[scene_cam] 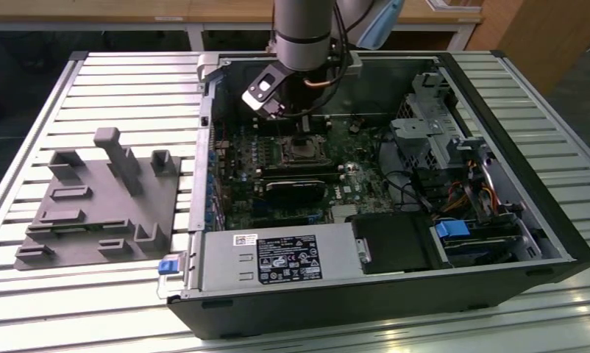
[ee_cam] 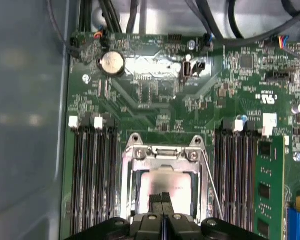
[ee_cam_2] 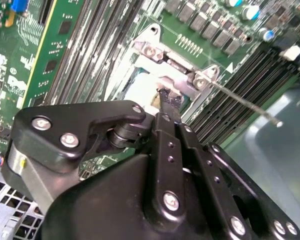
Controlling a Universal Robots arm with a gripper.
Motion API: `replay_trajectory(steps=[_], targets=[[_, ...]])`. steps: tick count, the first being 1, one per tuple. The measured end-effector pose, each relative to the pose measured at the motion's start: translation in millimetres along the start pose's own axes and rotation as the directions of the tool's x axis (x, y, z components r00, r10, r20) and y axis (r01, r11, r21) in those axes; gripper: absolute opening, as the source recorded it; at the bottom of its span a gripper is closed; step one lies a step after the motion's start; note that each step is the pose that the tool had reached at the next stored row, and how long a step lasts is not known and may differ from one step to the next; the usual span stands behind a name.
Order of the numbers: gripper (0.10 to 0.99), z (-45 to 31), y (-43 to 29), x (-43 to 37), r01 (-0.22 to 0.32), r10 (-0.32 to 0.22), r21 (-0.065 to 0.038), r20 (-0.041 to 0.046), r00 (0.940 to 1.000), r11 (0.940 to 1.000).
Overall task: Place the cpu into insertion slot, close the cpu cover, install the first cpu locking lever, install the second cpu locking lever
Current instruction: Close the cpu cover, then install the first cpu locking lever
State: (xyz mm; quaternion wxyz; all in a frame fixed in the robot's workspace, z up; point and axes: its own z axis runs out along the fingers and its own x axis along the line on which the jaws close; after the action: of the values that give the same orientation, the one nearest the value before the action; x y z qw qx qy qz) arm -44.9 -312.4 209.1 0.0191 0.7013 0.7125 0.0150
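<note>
Gripper of black metal, tips pressed together, hangs just above the square black insertion slot, where we see the flat silver-grey cpu seated under the thin silvery windowed cpu cover; a thin wire lever lies alongside.

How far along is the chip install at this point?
Done: the chip lies in the socket, with the cover seemingly down over it. In hand: the shut claw is at the cover's window. Left: a lever looks unlatched.
</note>
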Motion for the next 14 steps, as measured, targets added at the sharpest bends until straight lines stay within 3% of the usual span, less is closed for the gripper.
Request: replay_trajectory(steps=[14], targets=[[0.106,-0.3,4.6,0.0,0.0,0.0,0.001,-0.0001,1.0,1.0]])
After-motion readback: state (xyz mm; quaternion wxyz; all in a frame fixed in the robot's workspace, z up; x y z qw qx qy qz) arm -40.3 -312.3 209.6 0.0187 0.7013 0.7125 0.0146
